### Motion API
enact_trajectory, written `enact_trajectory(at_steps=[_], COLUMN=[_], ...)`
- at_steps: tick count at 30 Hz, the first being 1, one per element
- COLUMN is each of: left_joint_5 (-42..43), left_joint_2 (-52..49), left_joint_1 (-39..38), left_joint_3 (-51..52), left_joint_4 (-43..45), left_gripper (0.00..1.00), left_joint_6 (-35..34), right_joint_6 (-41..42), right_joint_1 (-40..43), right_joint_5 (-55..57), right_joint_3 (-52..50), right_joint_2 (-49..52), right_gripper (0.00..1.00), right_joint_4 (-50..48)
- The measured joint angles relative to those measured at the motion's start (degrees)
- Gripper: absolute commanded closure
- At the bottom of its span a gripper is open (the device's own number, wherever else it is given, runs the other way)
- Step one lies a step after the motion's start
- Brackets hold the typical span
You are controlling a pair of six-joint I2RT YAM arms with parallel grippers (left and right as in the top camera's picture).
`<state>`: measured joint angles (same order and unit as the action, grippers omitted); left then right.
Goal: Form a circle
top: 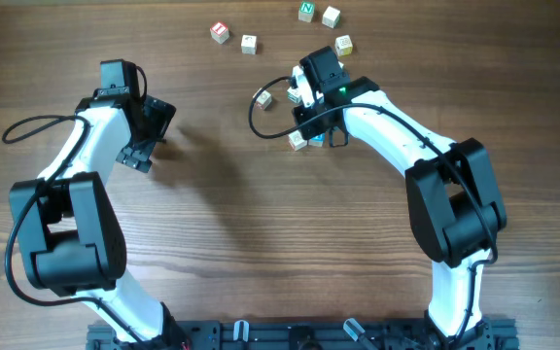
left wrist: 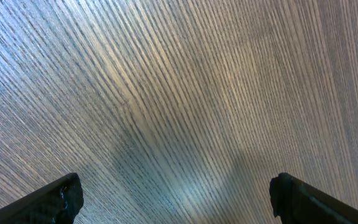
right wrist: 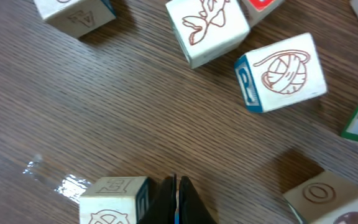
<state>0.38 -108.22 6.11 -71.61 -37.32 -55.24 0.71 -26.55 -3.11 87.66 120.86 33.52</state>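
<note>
The right claw [right wrist: 176,198] is sitting low over the counter [top: 261,224] with its fingers pressed fully together and gripping nothing. Its tips are resting just beside the right-hand face of an E cube [right wrist: 114,198], though I cannot tell whether they are touching it.

The other wooden letter cubes [top: 249,43] are lying loose around it on the far part of the counter, right of centre. A cube with a yarn-ball picture [right wrist: 281,71] and a bird cube [right wrist: 207,28] are just beyond the tips. A circle is showing on another cube.

These cubes are likely handling as light, rigid pieces with smooth flat faces, sliding readily on the wood grain. A push low on a side face, or a pinch across two opposite faces, is looking like the best hold.

The right arm is reaching far and inward, wrist bent down. The left claw [left wrist: 178,199] is hanging wide open and empty over bare counter to the left, well apart from the cubes.
</note>
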Motion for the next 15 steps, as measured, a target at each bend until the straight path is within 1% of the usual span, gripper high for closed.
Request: enact_trajectory(at_steps=[7,15], left_joint_5=[0.0,0.0], left_joint_2=[0.0,0.0], left_joint_1=[0.0,0.0], left_joint_3=[0.0,0.0], left_joint_4=[0.0,0.0], left_gripper=[0.0,0.0], left_joint_6=[0.0,0.0], right_joint_6=[0.6,5.4], right_joint_1=[0.0,0.0], right_joint_5=[3.4,7.0], right_joint_3=[0.0,0.0], right_joint_2=[0.0,0.0], right_gripper=[0.96,0.96], right_joint_4=[0.4,0.7])
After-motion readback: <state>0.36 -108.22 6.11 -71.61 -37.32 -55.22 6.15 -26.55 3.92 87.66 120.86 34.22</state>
